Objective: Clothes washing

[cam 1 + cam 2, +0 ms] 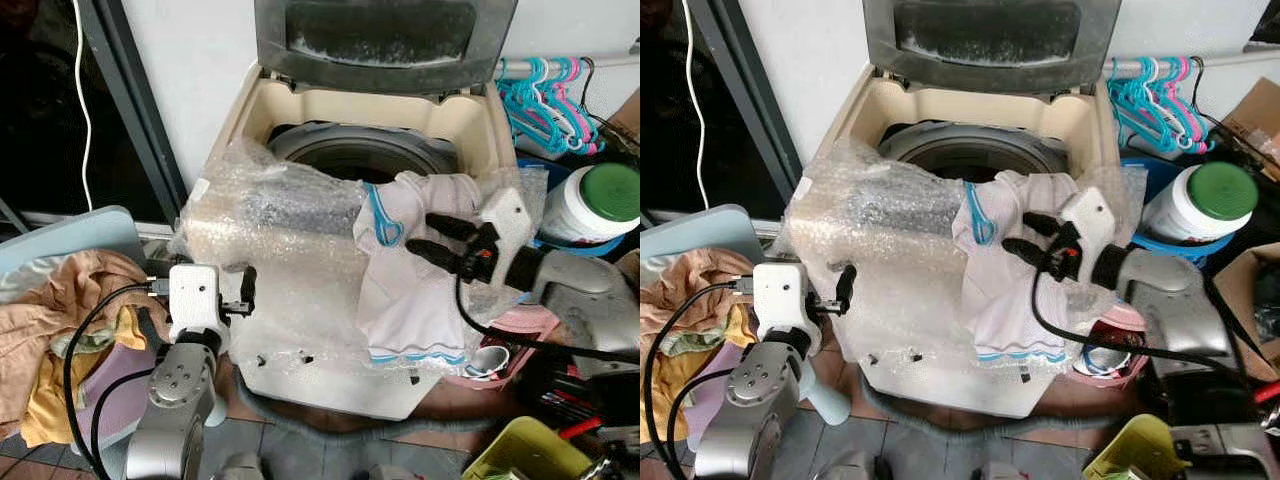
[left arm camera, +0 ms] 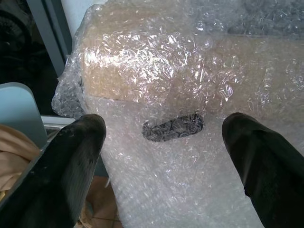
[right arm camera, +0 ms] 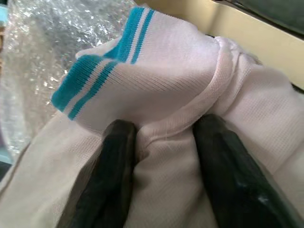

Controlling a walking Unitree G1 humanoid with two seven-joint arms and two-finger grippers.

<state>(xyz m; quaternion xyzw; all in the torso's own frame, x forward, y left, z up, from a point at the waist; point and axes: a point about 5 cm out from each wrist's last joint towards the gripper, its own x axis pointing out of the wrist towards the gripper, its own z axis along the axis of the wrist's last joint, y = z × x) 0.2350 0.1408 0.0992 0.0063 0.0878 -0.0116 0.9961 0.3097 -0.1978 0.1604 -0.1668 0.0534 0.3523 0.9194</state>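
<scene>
A cream top-loading washing machine stands with its grey lid raised and its drum exposed. Bubble wrap covers its front and near rim. A white shirt with teal trim hangs over the front rim, partly down the machine's face. My right gripper comes in from the right and is open over a fold of that shirt near the collar. My left gripper is open, low at the machine's left front, facing the bubble wrap with nothing between its fingers.
A heap of tan, yellow and purple clothes lies at the left beside a dark glass door. Teal and pink hangers, a white jar with a green lid, a pink tub and a yellow-green bin crowd the right.
</scene>
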